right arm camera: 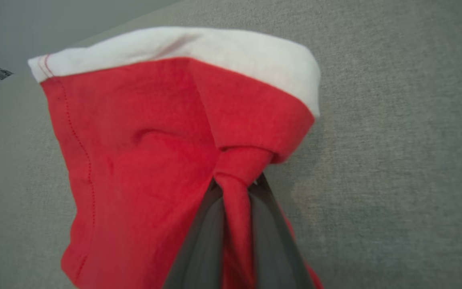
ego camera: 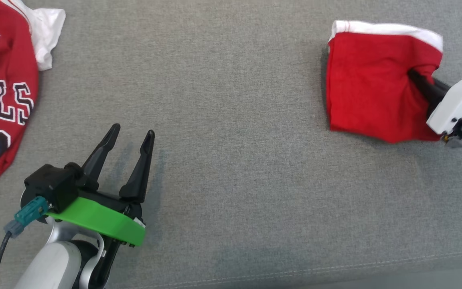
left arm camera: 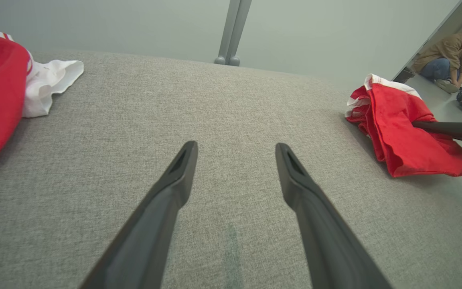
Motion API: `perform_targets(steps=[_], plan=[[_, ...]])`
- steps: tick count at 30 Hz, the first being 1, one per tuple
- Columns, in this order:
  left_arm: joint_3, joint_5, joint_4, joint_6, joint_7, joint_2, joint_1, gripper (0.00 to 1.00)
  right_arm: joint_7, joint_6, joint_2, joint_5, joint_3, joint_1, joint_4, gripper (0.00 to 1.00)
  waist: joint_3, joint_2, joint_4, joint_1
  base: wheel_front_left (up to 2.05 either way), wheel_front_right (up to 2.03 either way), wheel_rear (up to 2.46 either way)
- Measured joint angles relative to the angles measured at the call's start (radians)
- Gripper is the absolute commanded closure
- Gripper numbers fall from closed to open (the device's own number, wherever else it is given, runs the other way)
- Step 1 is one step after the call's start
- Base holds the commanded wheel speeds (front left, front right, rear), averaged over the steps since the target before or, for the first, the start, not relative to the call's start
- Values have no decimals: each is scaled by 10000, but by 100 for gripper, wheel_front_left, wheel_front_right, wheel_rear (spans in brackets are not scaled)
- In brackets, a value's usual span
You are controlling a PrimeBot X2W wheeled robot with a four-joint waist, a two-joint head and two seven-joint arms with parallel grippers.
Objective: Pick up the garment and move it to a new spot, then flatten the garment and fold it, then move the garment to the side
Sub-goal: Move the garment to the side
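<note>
**Mia:** Where is the red garment (ego camera: 371, 80)?

**Ben:** It sits on the grey cloth top (ego camera: 235, 100), far over on the robot's right side. It is folded into a small, nearly square bundle.

**Mia:** Which way does it point?

**Ben:** Its white band is on the far edge and runs from side to side. The red part comes down toward the robot.

**Mia:** Is something holding it?

**Ben:** Yes. The right gripper (right arm camera: 235, 184) is squeezed tight on a bunched bit of red cloth at the right side of the bundle.

**Mia:** And the left gripper (ego camera: 132, 130)?

**Ben:** Its two fingers are spread wide with nothing between them. It hangs over bare grey cloth, well apart from the garment.

**Mia:** What else is there?

**Ben:** A red jersey (ego camera: 2, 92) with letters and a white shirt (ego camera: 46, 32) lie at the far left
</note>
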Motion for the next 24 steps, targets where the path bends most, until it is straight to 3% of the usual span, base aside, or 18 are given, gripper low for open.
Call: perform_targets(steps=[13,24], plan=[[-226,479,-938,0,800,322,-1251,0,610,-675,-1202,-454,-748,-2104,36,100,1708,0,-879,1,0,0,0],[-182,1116,-1739,0,951,560,-2129,0,750,-1014,-2015,-882,-1072,-2875,531,100,3011,0,-1192,1,0,0,0]])
